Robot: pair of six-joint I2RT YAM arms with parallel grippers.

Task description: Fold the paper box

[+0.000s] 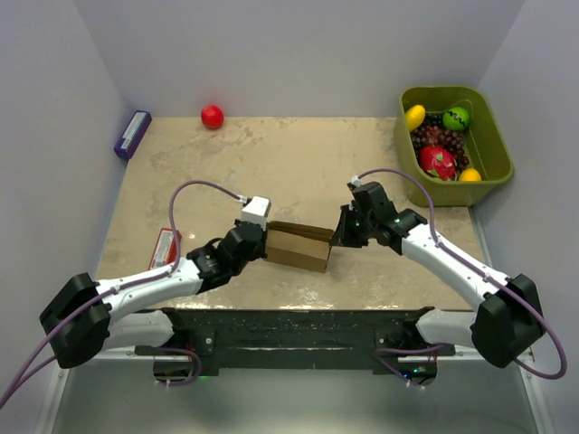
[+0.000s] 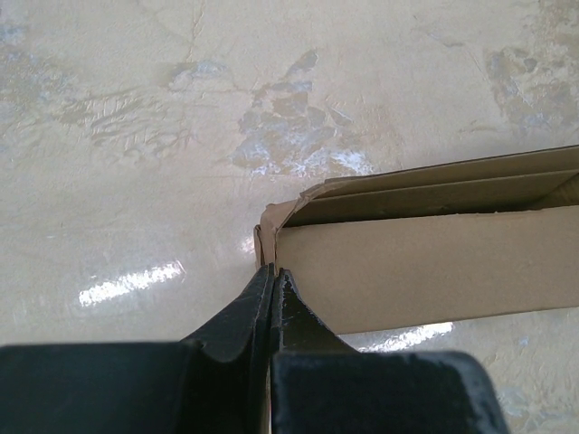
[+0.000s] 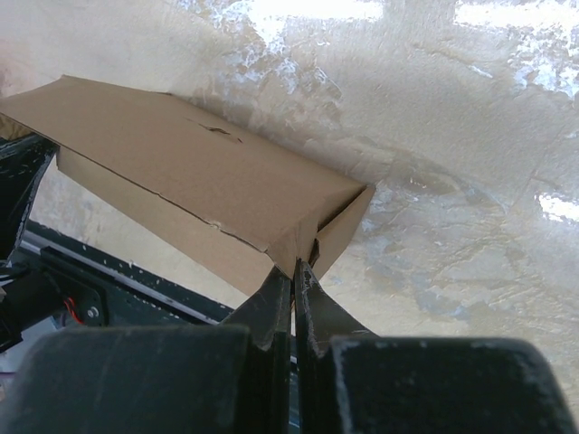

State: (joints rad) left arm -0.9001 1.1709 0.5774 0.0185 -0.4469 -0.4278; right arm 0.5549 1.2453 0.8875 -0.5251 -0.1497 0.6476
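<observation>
Left pincer point(image 2: 273, 280) is clamping one end of the paper box point(image 1: 298, 247); right pincer point(image 3: 295, 271) is clamping the opposite corner, over the desk point(image 1: 271, 163).

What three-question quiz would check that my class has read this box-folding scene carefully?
1. True or false: the left fingers and the right fingers are each shut on an end of the box.
2. Where is the red ball? A) in the bin; B) at the far edge of the table; C) on the box.
3. Fill in: the fruit lies in the green ____.

Key: 1 true; 2 B; 3 bin.
</observation>
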